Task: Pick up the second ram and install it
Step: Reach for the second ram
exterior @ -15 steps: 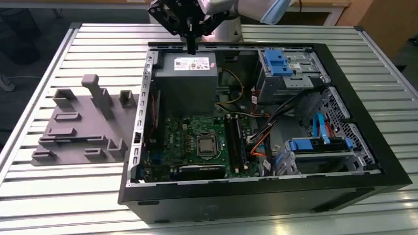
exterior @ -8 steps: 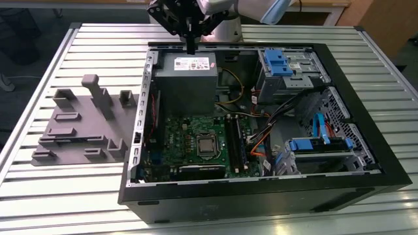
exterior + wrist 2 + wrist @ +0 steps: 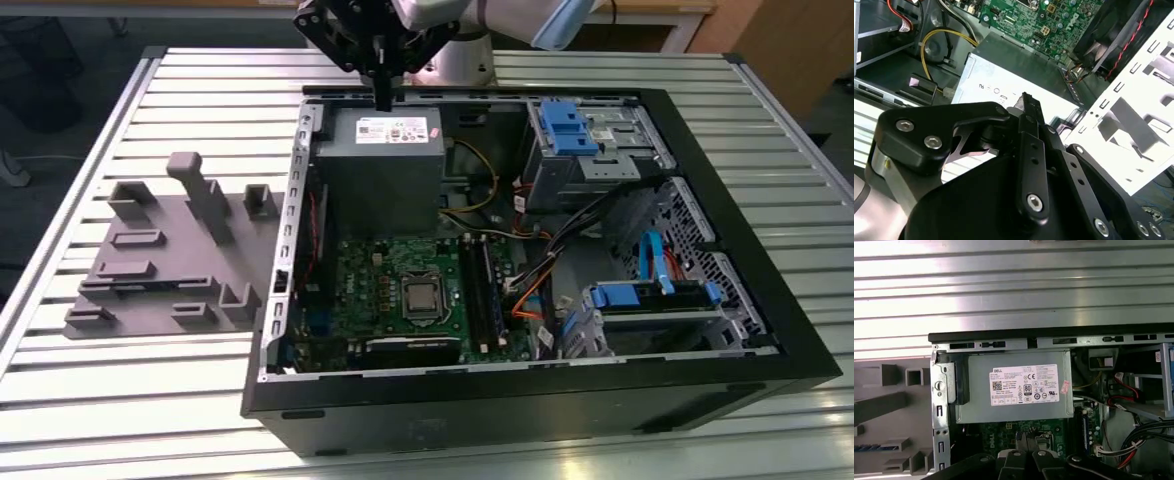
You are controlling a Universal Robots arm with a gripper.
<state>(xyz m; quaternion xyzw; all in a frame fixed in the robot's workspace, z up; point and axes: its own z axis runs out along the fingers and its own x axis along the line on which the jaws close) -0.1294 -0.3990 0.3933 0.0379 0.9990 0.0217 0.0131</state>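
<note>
Closest to you in the exterior view is the near wall of the open computer case [image 3: 534,400], which lies on its side on the slatted metal surface [image 3: 80,420]. Inside it, the motherboard [image 3: 400,290] sits toward 6 o'clock with its long black memory slots [image 3: 478,295] just beside the processor socket. The power supply [image 3: 380,150] sits toward 12 o'clock. At 9 o'clock from the case, touching its side wall, lies the grey holder [image 3: 160,250]. Your gripper [image 3: 384,95] hangs at 12 o'clock over the far edge of the power supply. Its jaws point down and are drawn together into one thin tip.

In the second wrist view, the gripper [image 3: 1029,102] is seen from behind its black linkage. The jaws are closed on each other, and you can see nothing between them. Beyond the tip lie the power supply [image 3: 1004,75], a yellow cable [image 3: 944,37] and the motherboard [image 3: 1054,15].

In the first wrist view, the gripper [image 3: 1024,442] hovers over the line where the power supply [image 3: 1014,390] meets the motherboard [image 3: 999,435]. What looks to be the second ram [image 3: 876,447] is a thin blue-green strip. It lies in a slot of the grey holder [image 3: 879,407], outside the case and well apart from the jaws.
</note>
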